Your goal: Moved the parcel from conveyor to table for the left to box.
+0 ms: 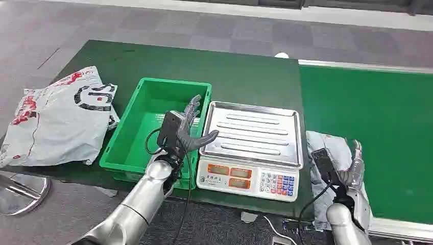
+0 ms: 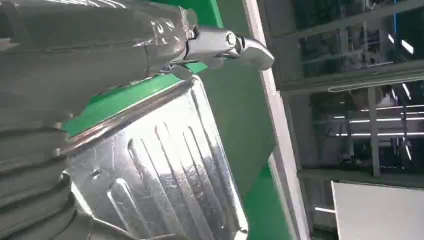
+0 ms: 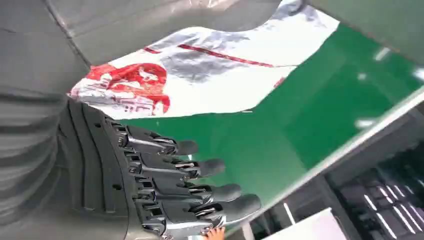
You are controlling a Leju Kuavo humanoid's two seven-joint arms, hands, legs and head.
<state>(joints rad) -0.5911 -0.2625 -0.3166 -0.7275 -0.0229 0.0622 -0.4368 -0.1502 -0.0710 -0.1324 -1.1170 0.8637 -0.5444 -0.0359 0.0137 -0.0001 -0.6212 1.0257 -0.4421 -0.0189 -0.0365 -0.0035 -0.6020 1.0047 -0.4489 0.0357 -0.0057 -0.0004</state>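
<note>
Right hand (image 1: 352, 168) open, fingers spread beside the parcel (image 1: 327, 148) right of the scale (image 1: 250, 145), ready to grab; left hand (image 1: 186, 130) empty, open.

Parcel (image 1: 327, 148) at conveyor's (image 1: 378, 127) near edge is showing white-grey with red print. Conveyor belt is showing bright green, table (image 1: 245, 76) dark green. Bin (image 1: 127, 148) is showing bright green. Scale (image 1: 250, 153): silver ribbed pan, white body, orange displays, blue and red keys. Bag (image 1: 56, 117) at table's left edge is showing white with red and black print.

Glossy plastic parcel (image 1: 327, 148); shiny ribbed metal scale tray (image 1: 253, 132).
</note>
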